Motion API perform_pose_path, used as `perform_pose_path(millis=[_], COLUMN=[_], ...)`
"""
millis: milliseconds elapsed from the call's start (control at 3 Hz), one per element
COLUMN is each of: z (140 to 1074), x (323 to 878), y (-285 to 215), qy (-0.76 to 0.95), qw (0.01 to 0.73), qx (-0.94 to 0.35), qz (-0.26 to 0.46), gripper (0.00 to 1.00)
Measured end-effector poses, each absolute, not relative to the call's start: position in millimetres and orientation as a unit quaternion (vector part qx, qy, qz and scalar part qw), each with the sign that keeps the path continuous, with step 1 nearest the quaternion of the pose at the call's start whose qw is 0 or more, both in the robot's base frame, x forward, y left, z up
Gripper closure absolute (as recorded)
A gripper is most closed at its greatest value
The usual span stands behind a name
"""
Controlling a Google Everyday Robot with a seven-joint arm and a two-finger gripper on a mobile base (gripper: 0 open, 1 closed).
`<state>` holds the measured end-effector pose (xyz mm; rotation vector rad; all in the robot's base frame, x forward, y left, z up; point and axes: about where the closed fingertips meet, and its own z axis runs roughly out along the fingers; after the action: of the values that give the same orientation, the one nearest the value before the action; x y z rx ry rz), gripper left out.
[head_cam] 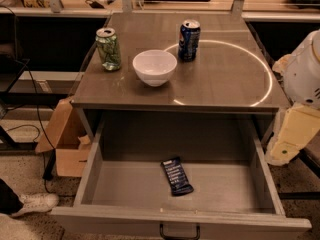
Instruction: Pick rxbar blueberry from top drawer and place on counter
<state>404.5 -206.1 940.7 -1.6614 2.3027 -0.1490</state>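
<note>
The rxbar blueberry (177, 176), a flat dark navy wrapper with white text, lies on the grey floor of the open top drawer (125, 184), near the middle and slightly right. The drawer's dark handle (179, 231) shows at the bottom edge. The counter (220, 79) with its white arc is above the drawer. My arm's white and cream body (295, 119) hangs at the right edge, beside the drawer's right wall. My gripper is in view there.
On the counter stand a green can (108, 49) at the left, a white bowl (154, 67) in the middle and an upright blue soda can (189, 39) behind it. A cardboard box (67, 144) sits on the floor at the left, with a shoe (32, 204) near it.
</note>
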Motion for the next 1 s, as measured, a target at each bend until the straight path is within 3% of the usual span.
perform_pose_path(millis=[1000], z=[911.8], x=[411.4], y=[-179.7], qy=[0.803], qw=[0.143], qx=[-0.577], qz=[-0.034], gripper=[0.00])
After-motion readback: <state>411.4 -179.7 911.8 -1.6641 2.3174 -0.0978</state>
